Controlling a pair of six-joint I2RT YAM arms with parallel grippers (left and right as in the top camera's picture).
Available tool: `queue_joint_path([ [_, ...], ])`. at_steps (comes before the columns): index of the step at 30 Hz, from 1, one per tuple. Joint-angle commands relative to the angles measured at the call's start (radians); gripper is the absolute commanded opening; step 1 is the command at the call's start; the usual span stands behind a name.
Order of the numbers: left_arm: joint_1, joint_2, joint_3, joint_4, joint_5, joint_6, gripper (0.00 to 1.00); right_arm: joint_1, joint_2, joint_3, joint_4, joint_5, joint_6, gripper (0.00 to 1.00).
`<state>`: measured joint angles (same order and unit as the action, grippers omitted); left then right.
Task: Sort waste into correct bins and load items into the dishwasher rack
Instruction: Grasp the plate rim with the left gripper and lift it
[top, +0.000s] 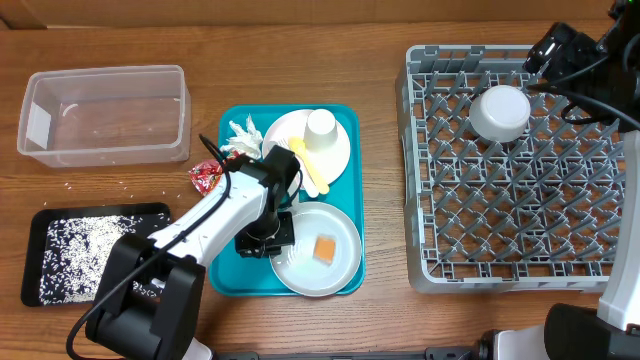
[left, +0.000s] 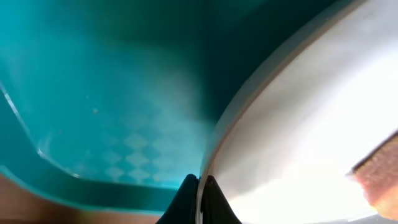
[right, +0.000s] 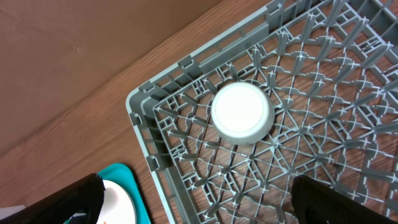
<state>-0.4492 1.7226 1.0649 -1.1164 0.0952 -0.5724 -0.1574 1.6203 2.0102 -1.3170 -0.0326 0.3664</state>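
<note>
Closest to me, the left gripper (left: 199, 190) is squeezed tight on the thin edge of the near plate (top: 340, 270), right where that plate meets the floor of the teal tray (top: 226, 276). A small orange cube (top: 324, 249) sits on this plate. Off to the left, a black tray (top: 32, 262) holds lots of white rice (top: 80, 250), and a few loose grains (top: 85, 185) lie on the table (top: 300, 40) just behind it. Further back on the teal tray is the far plate (top: 283, 133) with a white cup (top: 321, 127) on it and yellow cutlery (top: 313, 175) hanging over its front edge. A crumpled napkin (top: 243, 135) lies beside that plate, and a red wrapper (top: 206, 177) sits at the tray's left edge. Behind the black tray is the clear tub (top: 105, 150). On the right is the big grey rack (top: 520, 230), with a white bowl (top: 500, 112) upside down near its far left corner. The right gripper (right: 199, 202) hangs above the far side of the rack, fingers wide apart, holding nothing.
</note>
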Motion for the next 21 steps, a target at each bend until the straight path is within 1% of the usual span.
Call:
queue_joint_path([
  [1, 0.002, 0.022, 0.048, -0.037, 0.014, 0.057, 0.04, -0.006, 0.0, 0.012, 0.005, 0.013, 0.005, 1.0],
  [9, 0.002, 0.018, 0.122, -0.135, 0.014, 0.072, 0.04, -0.006, 0.0, 0.012, 0.005, 0.013, 0.005, 1.0],
  [21, 0.013, -0.044, 0.192, -0.217, 0.037, 0.087, 0.04, -0.006, -0.001, 0.012, 0.005, 0.013, 0.005, 1.0],
])
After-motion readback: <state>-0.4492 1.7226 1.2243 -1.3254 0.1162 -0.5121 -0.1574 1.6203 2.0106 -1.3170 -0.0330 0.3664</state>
